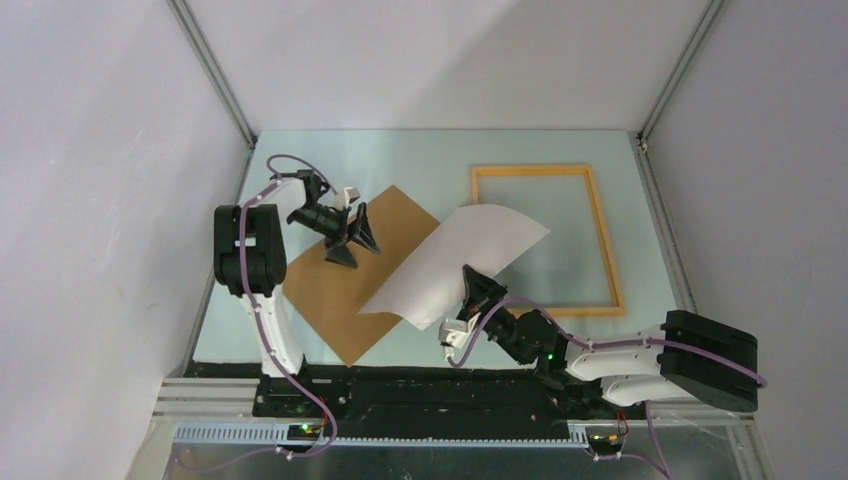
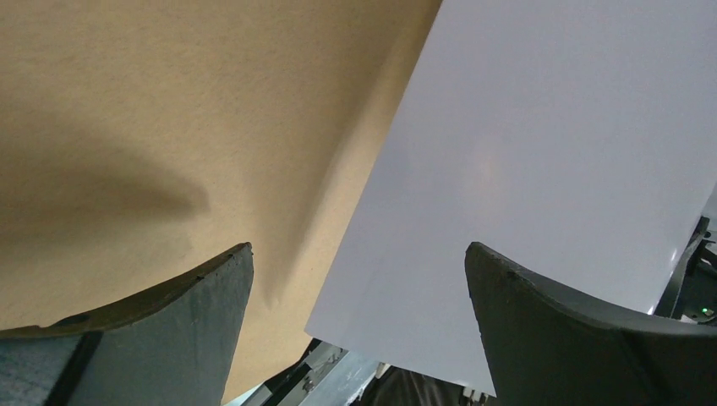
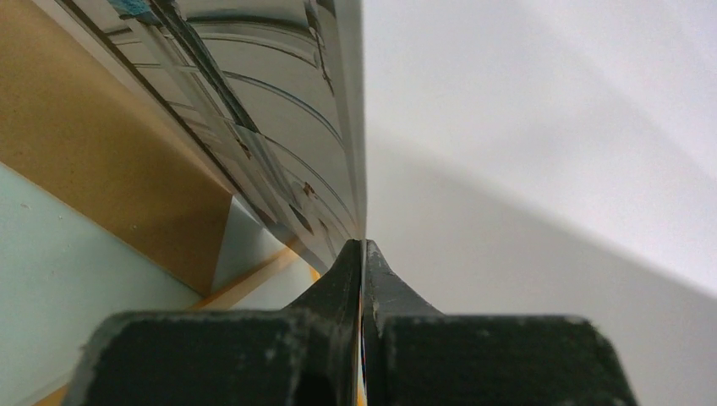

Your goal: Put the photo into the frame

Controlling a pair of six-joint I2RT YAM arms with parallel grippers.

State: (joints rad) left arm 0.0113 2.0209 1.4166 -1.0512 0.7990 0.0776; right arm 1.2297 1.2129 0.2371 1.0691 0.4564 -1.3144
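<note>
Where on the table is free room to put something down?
Free: the table inside the thin orange wooden frame, and the far strip between frame and brown board. Crowded: the middle, where the right gripper holds the white-backed paper photo beside the open left gripper.

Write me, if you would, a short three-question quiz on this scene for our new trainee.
1. True or false: the photo already lies flat inside the frame.
2. Fill in: the open left gripper hangs above the brown ____.
3. Which gripper pinches the photo? A) left gripper B) right gripper
Key: 1 false; 2 board; 3 B.
</note>
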